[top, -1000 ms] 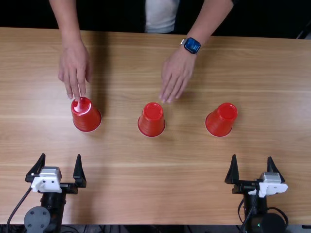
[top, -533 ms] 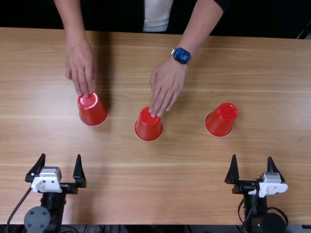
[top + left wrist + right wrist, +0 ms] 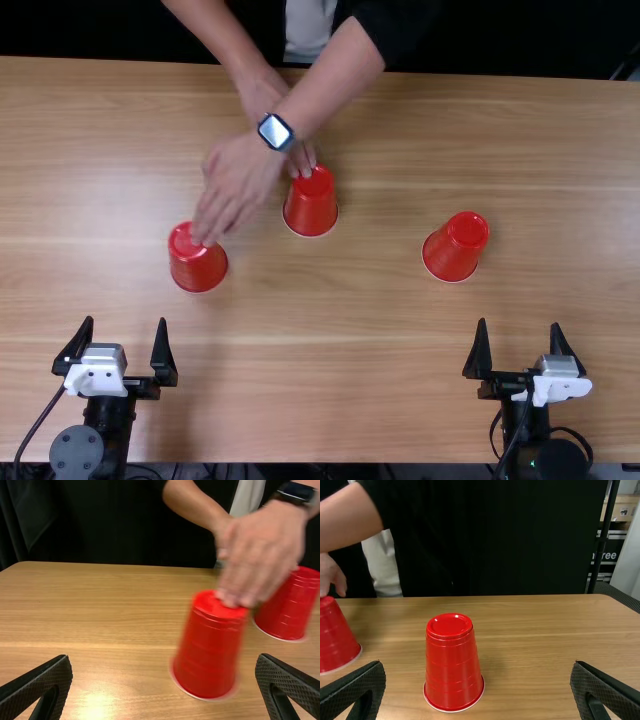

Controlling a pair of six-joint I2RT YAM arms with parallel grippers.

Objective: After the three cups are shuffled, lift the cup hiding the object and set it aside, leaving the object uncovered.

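Three red cups stand upside down on the wooden table [image 3: 560,150]. A person's crossed hands rest on two of them: the hand with a watch [image 3: 235,185] touches the top of the left cup [image 3: 197,259] [image 3: 210,647], and the other hand's fingers [image 3: 303,162] touch the middle cup [image 3: 311,203] [image 3: 287,605] [image 3: 335,637]. The right cup [image 3: 455,246] [image 3: 452,662] stands alone. My left gripper [image 3: 120,352] [image 3: 165,690] is open near the front edge at the left. Open too is my right gripper [image 3: 518,352] [image 3: 480,690], near the front edge at the right. The object is hidden.
A black curtain [image 3: 510,535] hangs behind the table's far edge. The person's arms [image 3: 330,70] cross above the far middle of the table.
The person's hands crossed: the watch hand slid one cup from the middle to the near left, the other slid the left cup to the middle, farther back. Both grippers and the right cup stayed still.
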